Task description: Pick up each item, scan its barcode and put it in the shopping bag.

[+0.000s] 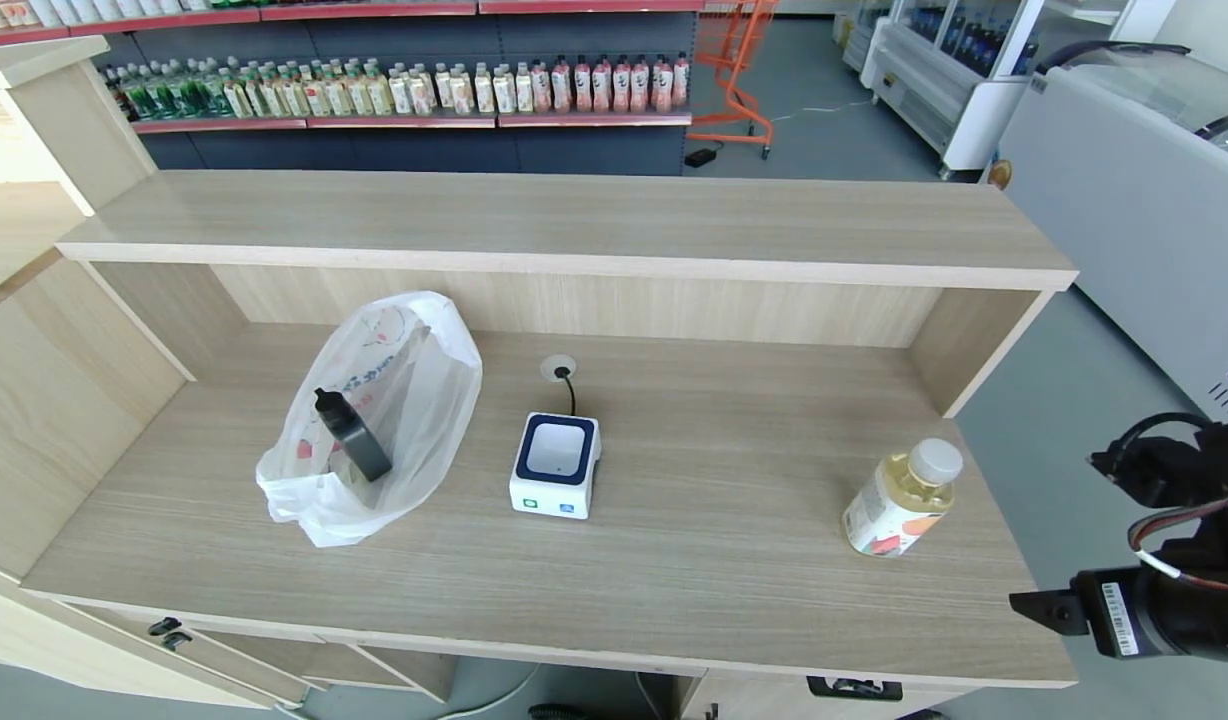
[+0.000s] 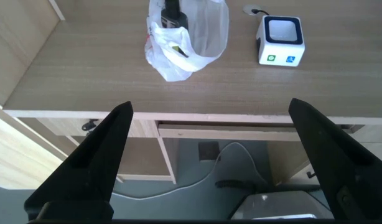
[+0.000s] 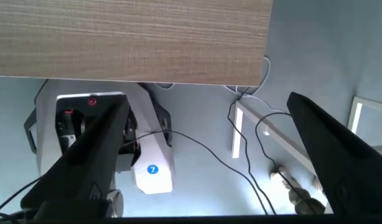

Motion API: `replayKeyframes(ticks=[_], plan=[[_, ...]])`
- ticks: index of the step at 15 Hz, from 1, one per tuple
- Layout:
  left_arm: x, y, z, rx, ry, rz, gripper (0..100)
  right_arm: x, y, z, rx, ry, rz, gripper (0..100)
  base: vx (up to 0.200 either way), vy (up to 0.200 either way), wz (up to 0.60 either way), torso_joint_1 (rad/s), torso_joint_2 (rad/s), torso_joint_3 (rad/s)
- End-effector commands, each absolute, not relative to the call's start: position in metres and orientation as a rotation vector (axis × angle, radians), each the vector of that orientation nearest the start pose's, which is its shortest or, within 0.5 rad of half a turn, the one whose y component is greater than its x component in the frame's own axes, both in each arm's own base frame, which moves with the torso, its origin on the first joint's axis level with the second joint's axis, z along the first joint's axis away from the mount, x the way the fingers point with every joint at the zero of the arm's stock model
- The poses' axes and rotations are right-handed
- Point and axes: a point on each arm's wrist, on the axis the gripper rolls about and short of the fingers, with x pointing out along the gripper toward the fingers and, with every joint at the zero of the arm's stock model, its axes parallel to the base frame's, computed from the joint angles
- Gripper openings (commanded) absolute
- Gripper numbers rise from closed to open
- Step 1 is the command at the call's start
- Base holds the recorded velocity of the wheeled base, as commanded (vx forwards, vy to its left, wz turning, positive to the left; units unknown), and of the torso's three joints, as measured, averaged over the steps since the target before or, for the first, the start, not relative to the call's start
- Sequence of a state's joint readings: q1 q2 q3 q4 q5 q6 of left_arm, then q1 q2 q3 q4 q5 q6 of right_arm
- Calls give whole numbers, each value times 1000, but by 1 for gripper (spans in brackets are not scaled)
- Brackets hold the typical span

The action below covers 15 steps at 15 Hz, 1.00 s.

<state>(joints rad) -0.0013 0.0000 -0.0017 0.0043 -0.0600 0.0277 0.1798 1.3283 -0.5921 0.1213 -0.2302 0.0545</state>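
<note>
Left gripper (image 2: 211, 107) and right gripper (image 3: 206, 102) gape empty — bottle (image 1: 904, 500) stands near the counter's (image 1: 674, 560) right edge, so a glancing grab could topple it off.

I see a white-capped yellow drink bottle (image 1: 902, 500) upright well right of the scanner (image 1: 556, 464); just left of the scanner, the open shopping bag (image 1: 436, 398) holds a dark bottle (image 1: 352, 436).

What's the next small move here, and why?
Probably lower the right gripper toward the yellow bottle: it stands far right on the counter near that arm, the gripper is open and empty, and the dark bottle already sits in the shopping bag.
</note>
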Motion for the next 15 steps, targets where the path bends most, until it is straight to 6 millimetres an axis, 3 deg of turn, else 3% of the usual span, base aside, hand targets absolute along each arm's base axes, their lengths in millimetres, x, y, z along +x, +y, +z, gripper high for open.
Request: replayKeyframes(ticks=[1,4,9,15], plan=[[-23,-1,75,27,4,-60,100,183,28,143,-135,878,-71,100,0,0,0,0,0,0],[-23,-1,75,27,4,-61,100,208,35,134,-122,799,-58,100,0,0,0,0,0,0],[-23,-1,75,27,4,-61,100,222,39,109,-106,769,-18,100,0,0,0,0,0,0],[-23,-1,75,27,4,-60,100,260,46,78,-173,658,49,100,0,0,0,0,0,0]])
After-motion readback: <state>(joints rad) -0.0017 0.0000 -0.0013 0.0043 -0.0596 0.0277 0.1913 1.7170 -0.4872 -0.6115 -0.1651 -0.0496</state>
